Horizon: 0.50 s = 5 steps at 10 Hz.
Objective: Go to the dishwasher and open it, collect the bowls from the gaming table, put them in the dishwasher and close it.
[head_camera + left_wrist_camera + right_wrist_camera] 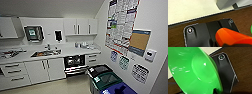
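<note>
One green bowl (pixel 193 70) sits large before the right wrist camera; grip state cannot be told (likewise the left, beside an orange dish (pixel 231 37)). Dishwasher (pixel 74 64) stands open under the far counter (pixel 72 52), right of the sink (pixel 46 53), bins (pixel 107 80) nearer right.

Orange dish (pixel 230 36), perhaps a bowl

White cabinets (pixel 38 70) flank a sink (pixel 46 53), with posters (pixel 121 23) above recycling bins (pixel 107 80).

green bowl (pixel 193 72) cut by edges; orange dish (pixel 233 37) cropped; dishwasher (pixel 74 64) interior blurred
</note>
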### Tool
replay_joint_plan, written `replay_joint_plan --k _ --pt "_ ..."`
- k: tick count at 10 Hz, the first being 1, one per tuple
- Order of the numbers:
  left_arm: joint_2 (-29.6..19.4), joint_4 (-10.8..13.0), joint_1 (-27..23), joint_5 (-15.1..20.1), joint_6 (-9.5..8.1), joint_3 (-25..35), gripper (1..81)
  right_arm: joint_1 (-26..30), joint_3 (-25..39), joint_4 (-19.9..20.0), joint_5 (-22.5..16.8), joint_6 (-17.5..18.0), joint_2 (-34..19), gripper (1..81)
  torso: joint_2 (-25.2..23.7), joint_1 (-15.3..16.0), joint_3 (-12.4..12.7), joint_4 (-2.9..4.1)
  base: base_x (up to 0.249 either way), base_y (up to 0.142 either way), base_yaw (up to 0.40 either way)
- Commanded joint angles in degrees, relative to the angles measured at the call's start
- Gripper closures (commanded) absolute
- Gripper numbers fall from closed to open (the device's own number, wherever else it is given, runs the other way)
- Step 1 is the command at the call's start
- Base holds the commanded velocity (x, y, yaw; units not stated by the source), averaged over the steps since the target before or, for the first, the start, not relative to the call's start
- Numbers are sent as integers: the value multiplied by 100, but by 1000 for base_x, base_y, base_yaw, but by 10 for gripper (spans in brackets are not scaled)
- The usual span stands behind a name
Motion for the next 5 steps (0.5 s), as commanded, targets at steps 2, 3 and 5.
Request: replay_joint_plan --k 2,3,5 --pt "-92 22 -319 135 -28 13 811 288 19 -74 -270 -37 -5 811 2 2 0 0 122 66 0" --pt "-92 22 -319 143 -28 13 811 297 27 -74 -270 -28 4 811 2 2 0 0 116 66 0" --pt "-92 31 -319 143 -28 13 811 298 27 -74 -270 -37 4 811 2 2 0 0 115 66 0"
